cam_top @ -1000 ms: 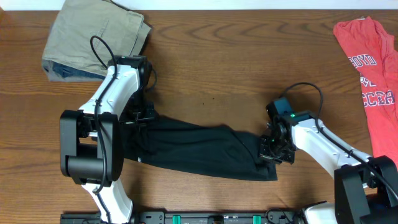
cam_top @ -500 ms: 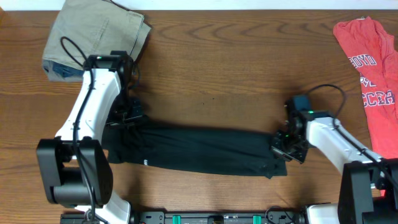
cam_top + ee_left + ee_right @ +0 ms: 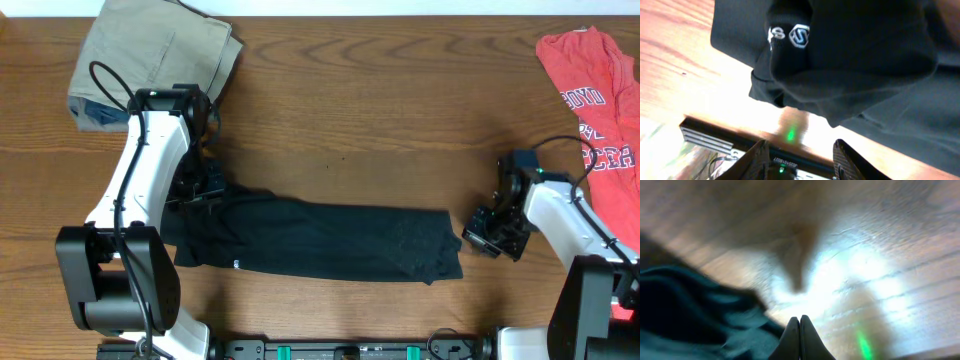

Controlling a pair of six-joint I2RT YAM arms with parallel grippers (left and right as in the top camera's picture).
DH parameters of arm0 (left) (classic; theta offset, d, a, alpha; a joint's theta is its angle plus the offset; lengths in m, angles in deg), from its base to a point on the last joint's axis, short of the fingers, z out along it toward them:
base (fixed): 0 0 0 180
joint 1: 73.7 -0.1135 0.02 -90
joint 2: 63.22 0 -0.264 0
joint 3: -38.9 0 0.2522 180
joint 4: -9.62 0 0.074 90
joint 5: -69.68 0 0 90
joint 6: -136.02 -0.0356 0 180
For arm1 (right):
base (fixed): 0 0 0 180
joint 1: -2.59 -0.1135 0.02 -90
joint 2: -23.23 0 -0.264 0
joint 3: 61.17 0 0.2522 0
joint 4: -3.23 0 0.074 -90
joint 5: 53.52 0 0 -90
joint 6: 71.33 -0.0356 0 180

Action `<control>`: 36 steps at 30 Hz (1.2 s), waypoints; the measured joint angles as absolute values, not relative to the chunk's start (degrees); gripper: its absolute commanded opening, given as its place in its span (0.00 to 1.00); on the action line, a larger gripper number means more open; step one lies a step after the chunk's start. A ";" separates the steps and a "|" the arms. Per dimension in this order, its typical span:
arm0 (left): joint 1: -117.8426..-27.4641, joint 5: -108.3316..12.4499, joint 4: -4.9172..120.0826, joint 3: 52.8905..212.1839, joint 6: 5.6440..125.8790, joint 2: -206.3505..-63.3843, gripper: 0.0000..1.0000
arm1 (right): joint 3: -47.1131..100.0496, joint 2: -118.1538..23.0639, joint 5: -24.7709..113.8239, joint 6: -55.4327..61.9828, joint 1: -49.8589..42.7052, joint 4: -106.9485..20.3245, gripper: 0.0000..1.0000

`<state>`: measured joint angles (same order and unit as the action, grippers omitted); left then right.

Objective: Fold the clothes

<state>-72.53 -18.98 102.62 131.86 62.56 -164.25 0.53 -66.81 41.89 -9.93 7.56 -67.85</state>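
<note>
The clothes, a black shirt [image 3: 330, 240], lie stretched in a long flat band across the front of the table, with a small white mark [image 3: 236, 265] near the front edge. In the left wrist view the shirt [image 3: 865, 60] fills the top, bunched in folds, its white logo [image 3: 800, 36] showing. My left gripper [image 3: 205, 190] hovers over the shirt's left end; its jaws [image 3: 800, 150] stand open with nothing between them. My right gripper [image 3: 483, 238] sits just right of the shirt's right end, apart from it. Its fingers [image 3: 800, 322] are shut, empty, with the shirt [image 3: 690, 310] to their left.
Folded khaki trousers [image 3: 150, 60] lie at the back left, close behind the left arm. A red T-shirt with white lettering [image 3: 600, 110] lies at the right edge, beside the right arm. The wooden table [image 3: 380, 120] shows between them.
Both arms drew apart and pulled the shirt out long. The left gripper then opened and let go of the left end. The right gripper slid right, off the shirt.
</note>
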 measured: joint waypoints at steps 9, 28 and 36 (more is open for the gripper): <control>-72.53 -21.89 101.02 131.88 62.25 -164.25 0.07 | 8.58 -66.81 56.01 3.32 6.95 -73.97 0.10; -66.87 -28.99 88.74 121.48 59.30 -164.25 0.06 | -3.27 -66.83 62.68 -2.32 -17.47 -57.29 0.29; -70.78 -27.66 78.73 114.48 59.54 -164.25 0.06 | -4.56 -66.83 55.86 -8.62 -17.53 -57.27 0.24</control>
